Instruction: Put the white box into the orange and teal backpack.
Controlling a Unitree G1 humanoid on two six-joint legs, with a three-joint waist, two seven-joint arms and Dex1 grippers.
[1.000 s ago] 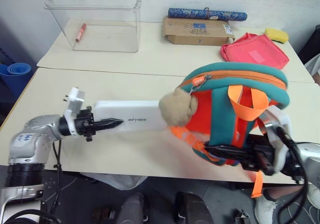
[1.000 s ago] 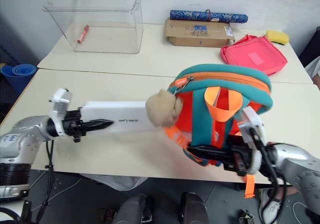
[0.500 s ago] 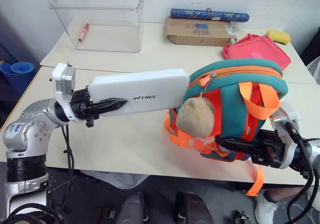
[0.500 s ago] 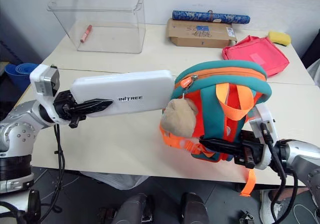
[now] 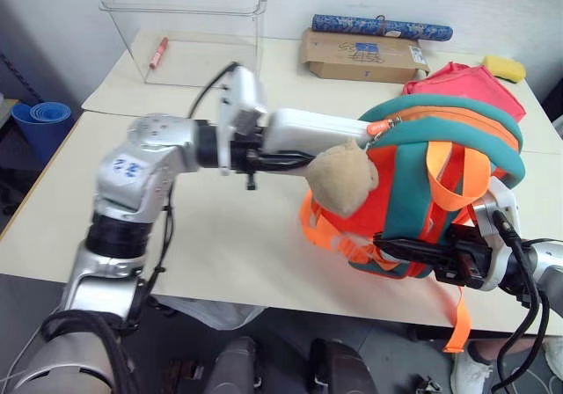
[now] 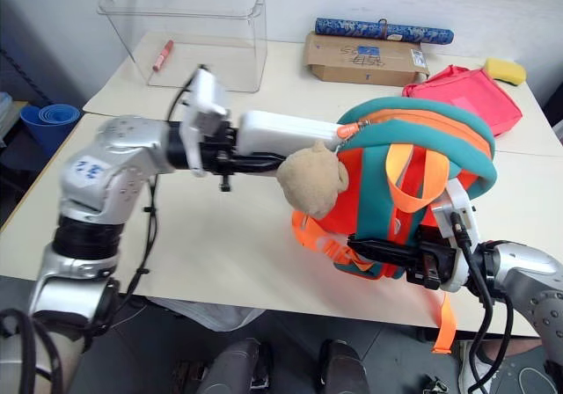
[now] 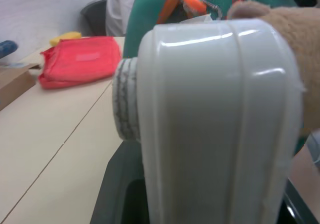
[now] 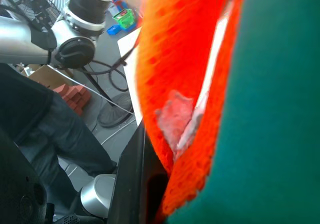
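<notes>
white box (image 5: 312, 130) clamped in L fingers (image 5: 286, 157), far end inside backpack (image 5: 440, 192) mouth

White box (image 5: 312, 130) held level above table, far end inside orange and teal backpack (image 5: 422, 192), upright, zip open.

robot lab, pale tables (image 5: 264, 236) (props)

White box (image 7: 215, 119): smooth glossy plastic with highlights. Orange and teal backpack (image 5: 413, 192): matt woven cloth, orange mesh weave in the right wrist view; plush ball (image 5: 345, 177) tan and fuzzy. Desk (image 5: 220, 236): smooth matt cream. Bin (image 5: 189, 25): clear glossy plastic. Carton (image 5: 362, 55): brown cardboard.
</notes>
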